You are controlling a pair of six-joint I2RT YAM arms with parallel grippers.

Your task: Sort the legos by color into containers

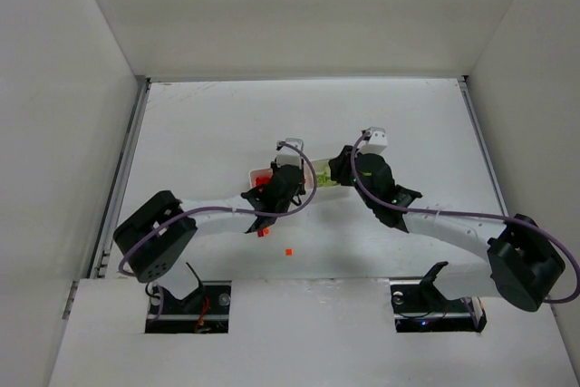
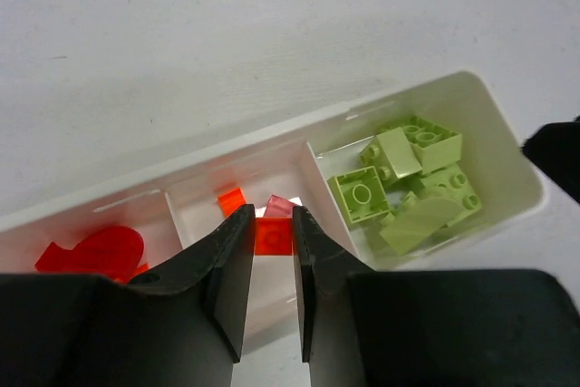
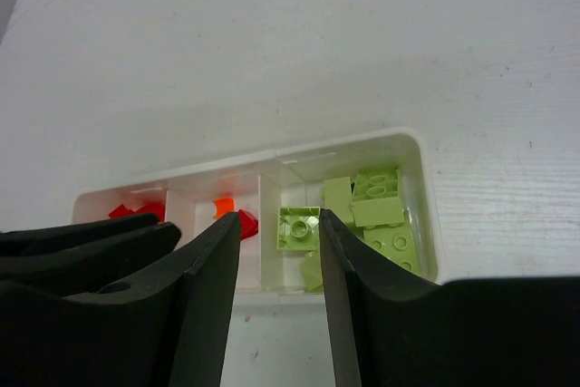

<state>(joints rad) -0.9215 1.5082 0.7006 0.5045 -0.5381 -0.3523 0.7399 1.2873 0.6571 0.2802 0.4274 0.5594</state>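
Left gripper [image 2: 272,221] clamped on orange lego [image 2: 272,237] above middle compartment [image 2: 204,204]: best released low, between dividers [image 2: 308,169]; right gripper [image 3: 283,219], jaws apart.

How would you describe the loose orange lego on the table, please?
From the white tray at the middle of the table, look toward the arm bases, where three tiny pieces lie loose. The orange lego is alone and nearest the bases; the other two sit right beside the left arm.
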